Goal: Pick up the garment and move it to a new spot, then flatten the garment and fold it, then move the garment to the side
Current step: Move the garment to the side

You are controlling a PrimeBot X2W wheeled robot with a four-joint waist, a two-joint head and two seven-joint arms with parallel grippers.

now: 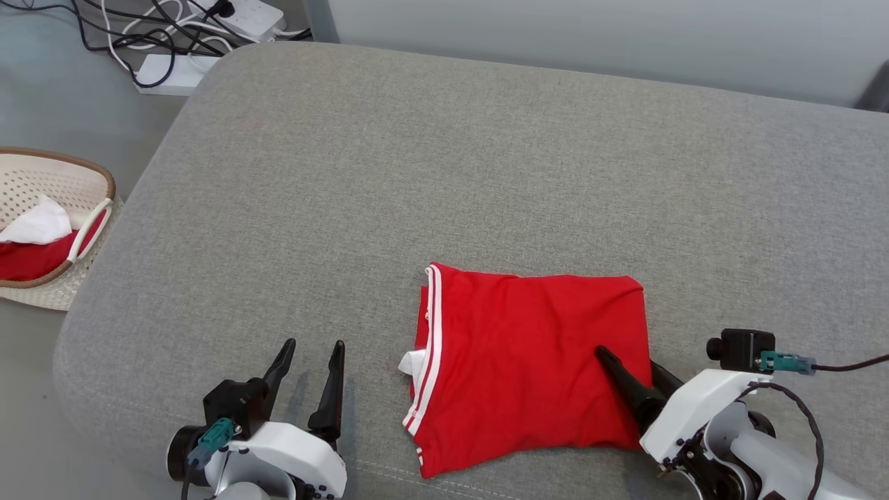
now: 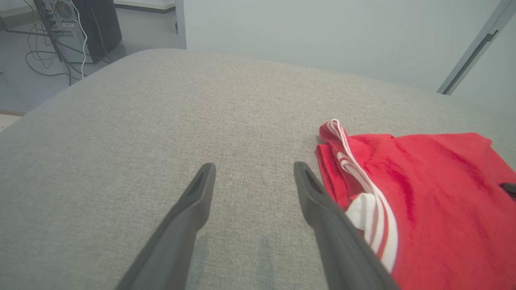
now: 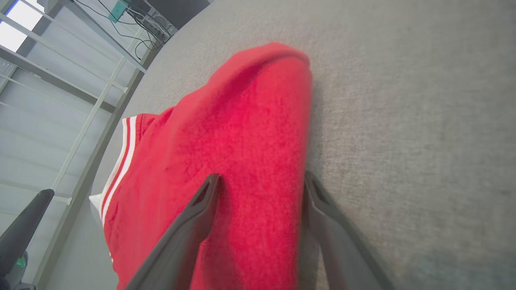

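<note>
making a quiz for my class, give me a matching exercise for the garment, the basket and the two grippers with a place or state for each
1 garment
2 basket
3 left gripper
4 right gripper

a open, over bare grey cushion
b folded, red with white stripes
c left of the cushion, cloth inside
d open, one finger over the garment, one past its edge

Pairs: 1-b, 2-c, 3-a, 4-d

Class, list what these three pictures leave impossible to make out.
- Head view: the basket is cut off by the left edge, and its wall partly hides its contents.
- Head view: the garment has inner layers covered by its top fold.
- Right wrist view: whether the open right gripper touches the garment; the angle hides any contact.
</note>
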